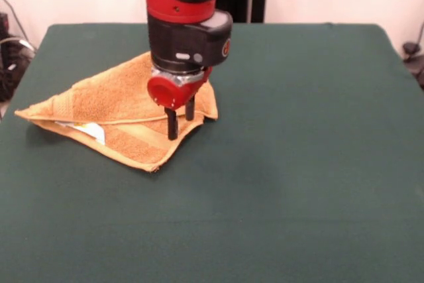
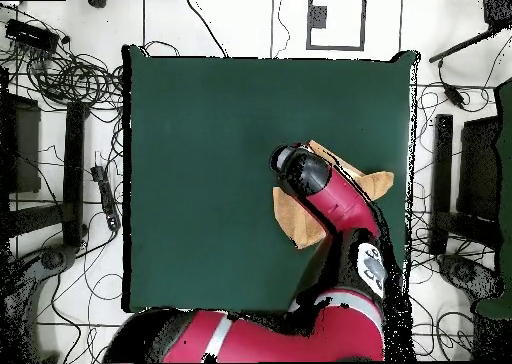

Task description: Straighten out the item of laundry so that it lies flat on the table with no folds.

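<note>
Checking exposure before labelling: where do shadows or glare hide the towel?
Front view: even light, no glare; the folded golden-orange terry towel casts a soft shadow on the dark green felt table. Overhead view: the red and black arm covers the towel's middle.

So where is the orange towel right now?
In the front view the towel lies folded over on the left, far part of the green table, right under the robot's fingers, which hover over its right end.
</note>
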{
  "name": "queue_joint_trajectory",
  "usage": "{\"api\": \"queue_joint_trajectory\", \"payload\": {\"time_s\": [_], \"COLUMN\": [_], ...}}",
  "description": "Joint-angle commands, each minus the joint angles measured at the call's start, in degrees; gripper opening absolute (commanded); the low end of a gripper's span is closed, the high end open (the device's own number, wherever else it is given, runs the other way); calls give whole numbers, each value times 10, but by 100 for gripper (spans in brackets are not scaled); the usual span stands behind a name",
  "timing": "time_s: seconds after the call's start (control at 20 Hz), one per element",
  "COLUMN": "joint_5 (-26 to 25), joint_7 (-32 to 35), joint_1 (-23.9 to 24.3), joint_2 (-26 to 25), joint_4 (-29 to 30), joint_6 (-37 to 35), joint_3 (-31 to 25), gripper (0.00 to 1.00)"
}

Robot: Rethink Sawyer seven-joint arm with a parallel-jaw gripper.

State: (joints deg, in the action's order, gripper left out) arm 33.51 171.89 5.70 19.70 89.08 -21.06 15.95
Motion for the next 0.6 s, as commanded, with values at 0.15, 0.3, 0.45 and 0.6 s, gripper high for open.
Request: {"api": "queue_joint_trajectory", "payload": {"time_s": [0.15, 0.3, 0.45, 0.6], "joint_5": [-118, -175, -247, -311], "joint_7": [-149, -223, -281, -341], "joint_1": [72, 99, 141, 182], "joint_2": [41, 50, 64, 85], "joint_4": [-37, -58, -86, -97], "joint_6": [-51, -66, -95, -113], "joint_3": [-99, -131, -171, -226], "gripper": [100, 100, 100, 100]}}
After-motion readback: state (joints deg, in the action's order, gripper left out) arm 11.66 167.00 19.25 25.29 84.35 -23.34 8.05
